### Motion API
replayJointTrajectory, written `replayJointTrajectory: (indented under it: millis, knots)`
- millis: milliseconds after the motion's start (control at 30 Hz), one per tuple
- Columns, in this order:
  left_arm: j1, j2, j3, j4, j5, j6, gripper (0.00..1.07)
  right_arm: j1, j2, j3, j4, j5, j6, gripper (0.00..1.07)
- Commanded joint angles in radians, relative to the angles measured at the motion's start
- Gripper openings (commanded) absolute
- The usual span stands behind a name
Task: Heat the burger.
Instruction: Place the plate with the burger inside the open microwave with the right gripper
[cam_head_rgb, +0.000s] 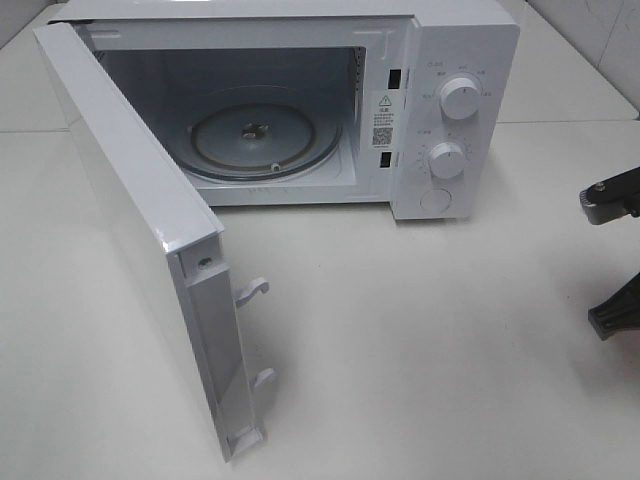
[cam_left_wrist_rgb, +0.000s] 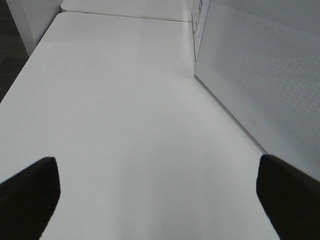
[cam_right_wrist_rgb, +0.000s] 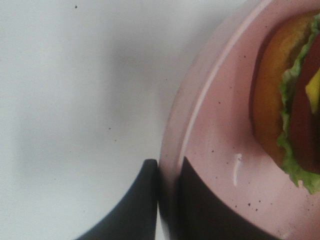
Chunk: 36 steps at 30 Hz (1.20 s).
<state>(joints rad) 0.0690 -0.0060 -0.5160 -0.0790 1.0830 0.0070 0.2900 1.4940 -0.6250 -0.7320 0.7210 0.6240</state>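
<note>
Left gripper (cam_left_wrist_rgb: 157, 200) was spread wide over the table (cam_left_wrist_rgb: 125, 100), with the microwave door (cam_left_wrist_rgb: 260, 85) ahead of it and off to one side. Centre: the microwave (cam_head_rgb: 440, 100) stood open, showing its glass turntable (cam_head_rgb: 255, 135). Right gripper (cam_right_wrist_rgb: 169, 200) pinched the rim of the pink plate (cam_right_wrist_rgb: 220, 125) (one finger inside, one outside). The burger (cam_right_wrist_rgb: 290, 100) sat on that plate, just beyond the fingertips.

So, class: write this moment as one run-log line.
microwave door open, turntable empty | right end effector shut on pink plate rim, burger aboard | left end effector open over table
</note>
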Motion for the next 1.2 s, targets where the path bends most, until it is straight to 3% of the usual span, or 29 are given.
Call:
replayJointTrajectory:
  millis: [33,300,700,1200]
  knots:
    - [-0.002,-0.012,0.002,-0.005,-0.016,0.002,1.00,0.001,-0.028,0.000,-0.059,0.047,-0.007,0.00]
    - [-0.002,-0.012,0.002,-0.005,-0.016,0.002,1.00,0.049,-0.087,0.000,-0.064,0.083,-0.023,0.00]
    - [-0.002,-0.012,0.002,-0.005,-0.016,0.002,1.00,0.292,-0.109,0.000,-0.060,0.155,-0.029,0.00]
    - [-0.002,-0.012,0.002,-0.005,-0.016,0.002,1.00,0.500,-0.109,0.000,-0.061,0.197,-0.026,0.01]
